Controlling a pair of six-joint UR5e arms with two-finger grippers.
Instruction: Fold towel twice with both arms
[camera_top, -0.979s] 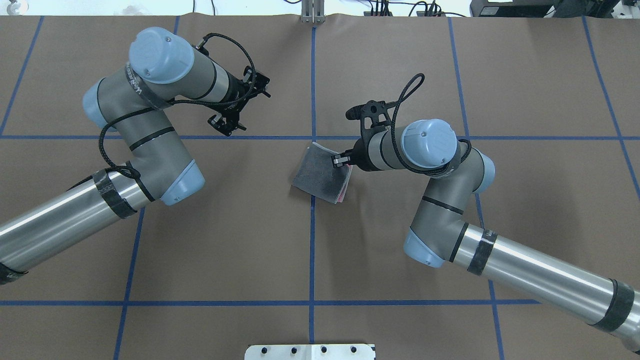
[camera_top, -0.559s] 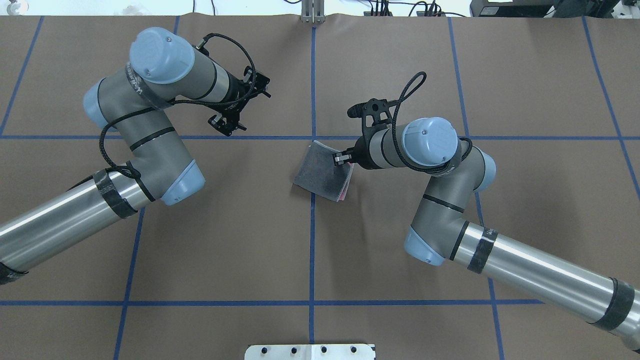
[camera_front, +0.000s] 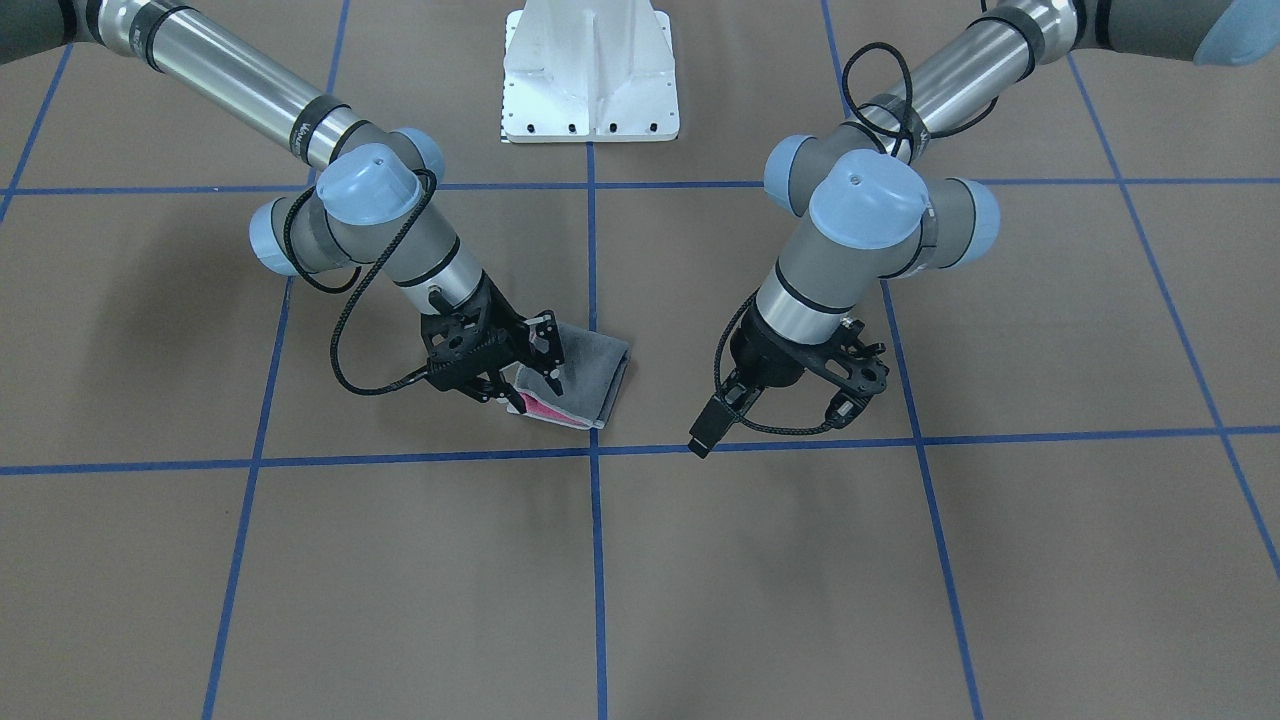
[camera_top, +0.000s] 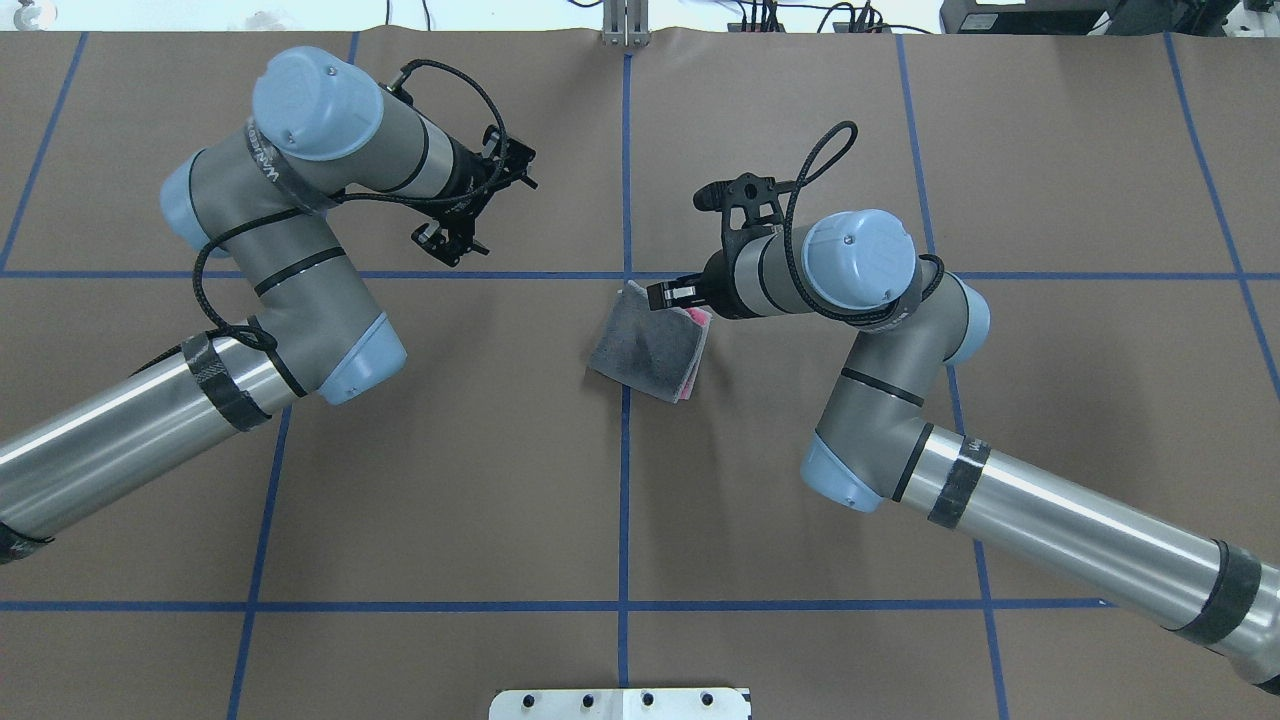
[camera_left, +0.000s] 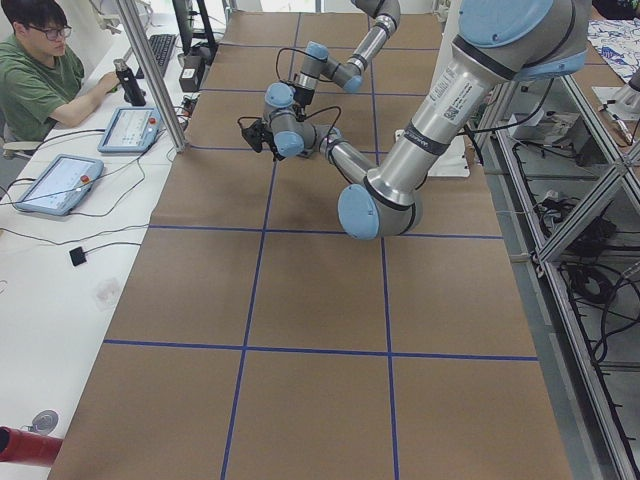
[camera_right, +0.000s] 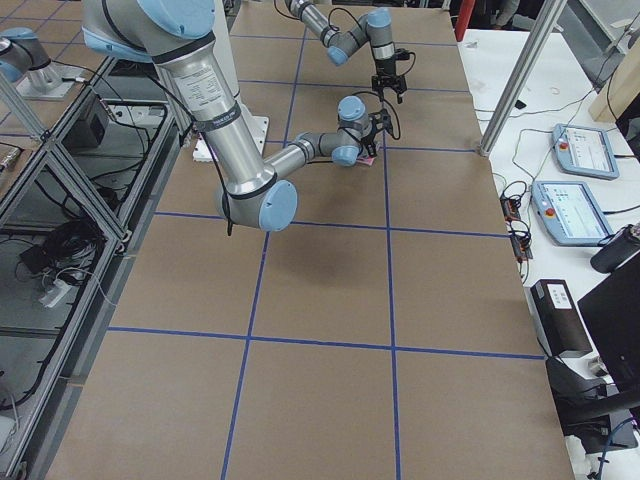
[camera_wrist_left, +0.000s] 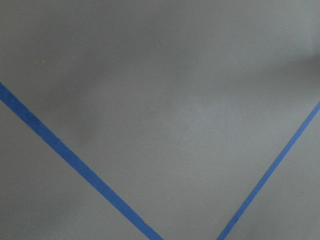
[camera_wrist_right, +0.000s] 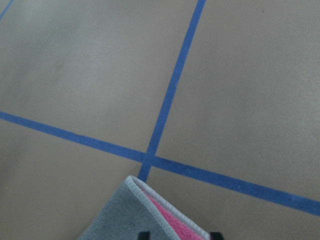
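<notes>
Apparently past second fold: hovered right claw (camera_top: 665, 292), fingers spread, just above folded dark-grey-over-pink terry towel (camera_top: 640, 350). Left claw (camera_top: 450, 240) was open. Called next for clean lift-off.

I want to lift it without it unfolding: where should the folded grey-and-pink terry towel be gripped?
Grip the folded dark grey terry towel at its layered edge where pink shows, coming from the robot's right. Pinching all layers there should keep the fold shut; the right hand is nearest.
</notes>
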